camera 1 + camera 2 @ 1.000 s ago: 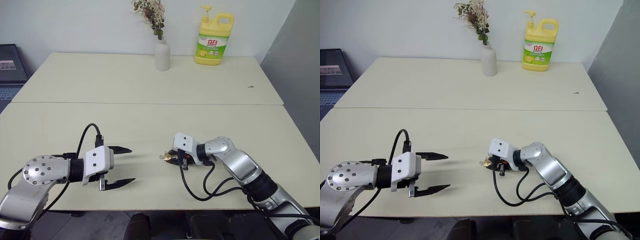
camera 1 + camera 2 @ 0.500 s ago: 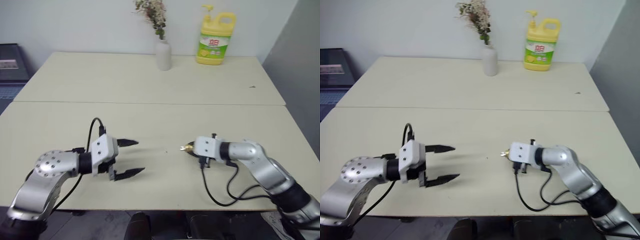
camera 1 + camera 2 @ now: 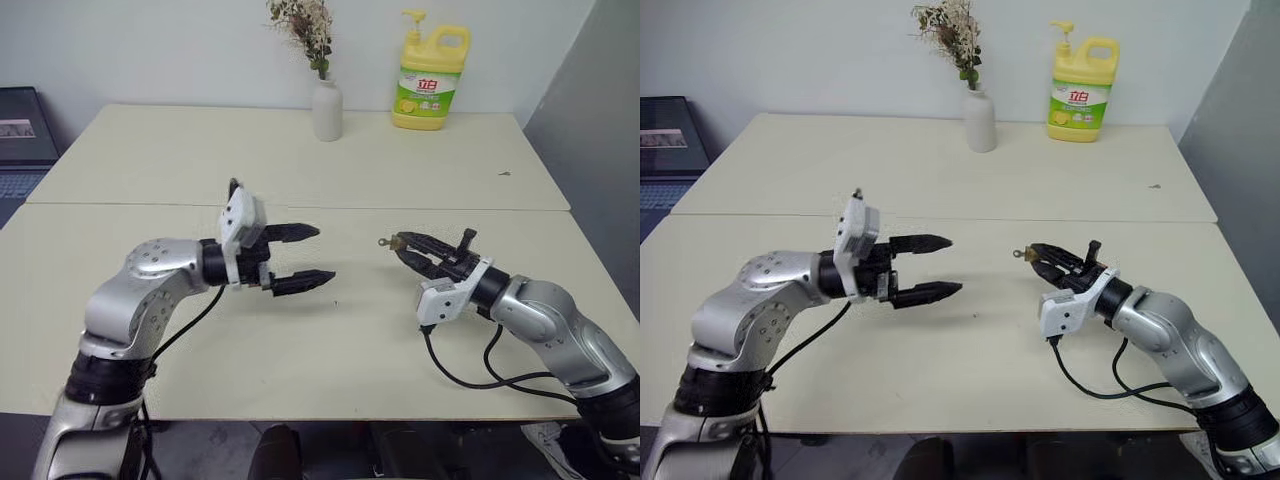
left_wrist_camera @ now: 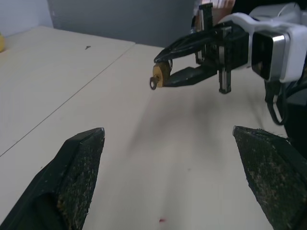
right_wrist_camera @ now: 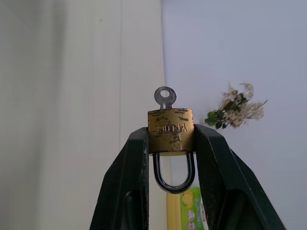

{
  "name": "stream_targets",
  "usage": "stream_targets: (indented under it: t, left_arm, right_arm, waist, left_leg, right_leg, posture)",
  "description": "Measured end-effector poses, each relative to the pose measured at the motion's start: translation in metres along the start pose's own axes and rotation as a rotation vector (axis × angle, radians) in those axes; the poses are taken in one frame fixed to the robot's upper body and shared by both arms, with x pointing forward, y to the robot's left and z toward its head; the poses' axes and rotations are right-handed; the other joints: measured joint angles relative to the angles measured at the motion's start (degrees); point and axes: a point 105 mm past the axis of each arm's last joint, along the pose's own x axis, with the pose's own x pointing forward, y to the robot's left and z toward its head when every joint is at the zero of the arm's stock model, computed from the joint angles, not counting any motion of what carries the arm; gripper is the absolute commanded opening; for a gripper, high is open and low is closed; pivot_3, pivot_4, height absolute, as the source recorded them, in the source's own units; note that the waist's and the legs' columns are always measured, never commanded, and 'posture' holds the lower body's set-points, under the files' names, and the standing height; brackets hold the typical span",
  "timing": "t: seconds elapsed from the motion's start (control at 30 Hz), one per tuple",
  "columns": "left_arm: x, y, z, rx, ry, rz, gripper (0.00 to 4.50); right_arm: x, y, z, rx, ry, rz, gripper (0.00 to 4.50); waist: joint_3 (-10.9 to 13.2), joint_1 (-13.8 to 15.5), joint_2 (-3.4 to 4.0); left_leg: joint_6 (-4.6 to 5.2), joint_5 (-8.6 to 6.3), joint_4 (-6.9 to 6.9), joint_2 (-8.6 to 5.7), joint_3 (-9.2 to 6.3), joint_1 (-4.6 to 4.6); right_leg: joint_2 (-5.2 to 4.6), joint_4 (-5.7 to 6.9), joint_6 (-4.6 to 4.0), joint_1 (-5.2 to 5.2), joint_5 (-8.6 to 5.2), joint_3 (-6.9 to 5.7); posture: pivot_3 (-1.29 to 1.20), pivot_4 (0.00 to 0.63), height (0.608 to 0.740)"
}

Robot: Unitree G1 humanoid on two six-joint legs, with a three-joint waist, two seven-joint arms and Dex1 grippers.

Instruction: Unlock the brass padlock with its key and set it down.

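Padlock (image 5: pixel 170 131) gripped between right gripper (image 3: pixel 412 247) fingers, lifted clear above table (image 3: pixel 330 330). Key (image 5: pixel 165 97) seated in keyhole, bow sticking out toward left gripper (image 3: pixel 312 257). Left gripper spread wide, nothing held, well apart from key. Shackle looks closed: turning, unlocking, setting down judged left. Open tabletop between arms; vase (image 3: pixel 326 108), bottle (image 3: pixel 428 80) far back; front edge near.

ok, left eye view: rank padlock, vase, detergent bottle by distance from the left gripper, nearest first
1. brass padlock, pinched in the right gripper, just across from the open left gripper.
2. white vase, far edge of the table, centre.
3. yellow detergent bottle, same far edge, further toward the robot's right.
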Motion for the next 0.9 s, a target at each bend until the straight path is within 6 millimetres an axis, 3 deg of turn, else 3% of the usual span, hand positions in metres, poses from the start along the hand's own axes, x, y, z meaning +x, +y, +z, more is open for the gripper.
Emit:
stream_targets:
  t: [0.13,0.53,0.7,0.9]
  left_arm:
    - [0.012,0.003,0.010,-0.044,-0.023,-0.040,4.50]
    - [0.032,0.006,0.000,-0.086,0.004,-0.105,4.50]
    - [0.033,0.009,0.002,-0.077,0.001,-0.116,3.35]
    - [0.037,0.009,0.004,-0.068,-0.007,-0.141,1.47]
  right_arm:
    - [0.002,-0.004,0.008,-0.012,-0.053,-0.024,0.93]
    - [0.010,-0.009,0.015,0.001,-0.102,-0.035,0.93]
    - [0.012,-0.008,0.018,0.013,-0.114,-0.035,0.93]
    - [0.013,-0.007,0.020,0.021,-0.123,-0.031,0.93]
  waist:
    - [0.0,0.0,0.00]
    - [0.0,0.1,0.00]
    - [0.0,0.2,0.00]
    - [0.0,0.2,0.00]
  left_leg:
    - [0.00,0.00,0.00,-0.01,-0.02,0.01]
    - [-0.01,0.01,0.01,-0.01,-0.04,0.01]
    - [-0.01,0.01,0.01,-0.02,-0.04,0.01]
    - [-0.01,0.01,0.02,-0.02,-0.04,0.01]
  right_leg:
    - [0.00,0.01,-0.19,0.00,0.11,-0.01]
    - [0.00,0.01,-0.21,0.02,0.12,-0.02]
    - [0.00,0.01,-0.21,0.03,0.12,-0.02]
    - [0.00,0.02,-0.21,0.03,0.12,-0.02]
  posture:
    - [0.00,0.150,0.740]
    - [0.00,0.150,0.740]
    - [0.00,0.150,0.740]
    - [0.00,0.150,0.740]
